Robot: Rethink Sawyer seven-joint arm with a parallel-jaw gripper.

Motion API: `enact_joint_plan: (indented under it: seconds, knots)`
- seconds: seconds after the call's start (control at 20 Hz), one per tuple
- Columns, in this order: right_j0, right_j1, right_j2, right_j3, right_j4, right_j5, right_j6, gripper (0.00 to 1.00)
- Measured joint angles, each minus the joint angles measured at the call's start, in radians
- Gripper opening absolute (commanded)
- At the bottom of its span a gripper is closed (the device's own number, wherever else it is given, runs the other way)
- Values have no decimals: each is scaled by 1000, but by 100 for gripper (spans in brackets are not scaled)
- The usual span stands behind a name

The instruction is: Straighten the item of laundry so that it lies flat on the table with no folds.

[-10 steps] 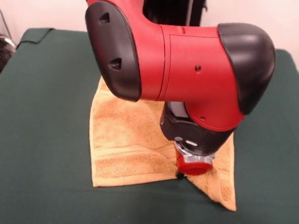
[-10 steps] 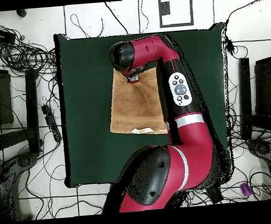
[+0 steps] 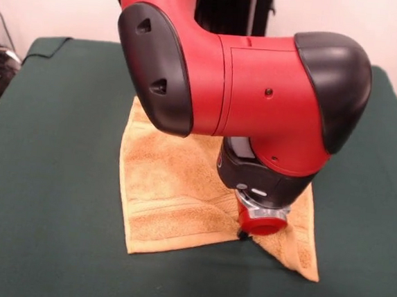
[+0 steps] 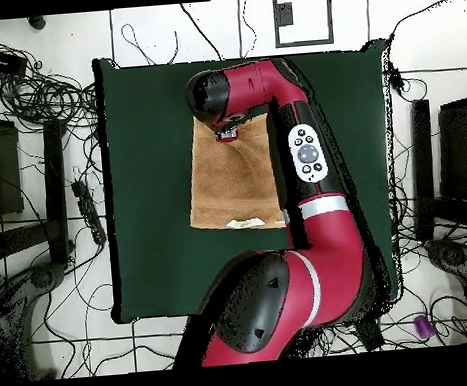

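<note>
- The orange-tan towel (image 3: 174, 188) lies near the middle of the green tabletop (image 3: 50, 177), with green cloth showing on every side of it.
- In the front view its near edge is uneven: the left part ends in a straight hem with a woven band, while the right part runs down into a pointed corner (image 3: 306, 269) that reaches closer to the camera.
- A crease or notch sits in that near edge, just under the gripper (image 3: 247, 233).
- The red and black arm (image 3: 259, 91) bends low over the towel and hides much of its far and right portions.
- The gripper is right at the towel's near edge; the wrist covers the jaws, so I cannot tell whether they are apart or together.
- From overhead, something small and whitish (image 4: 243, 221) shows at the towel's edge nearest the robot's base.
</note>
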Motion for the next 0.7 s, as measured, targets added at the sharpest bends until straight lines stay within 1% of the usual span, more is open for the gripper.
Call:
enact_joint_plan:
  seconds: [0.35,0.7]
  knots:
    - [0,0,0,-1,1,0,0,0]
    - [14,8,0,-27,1,0,-1,0]
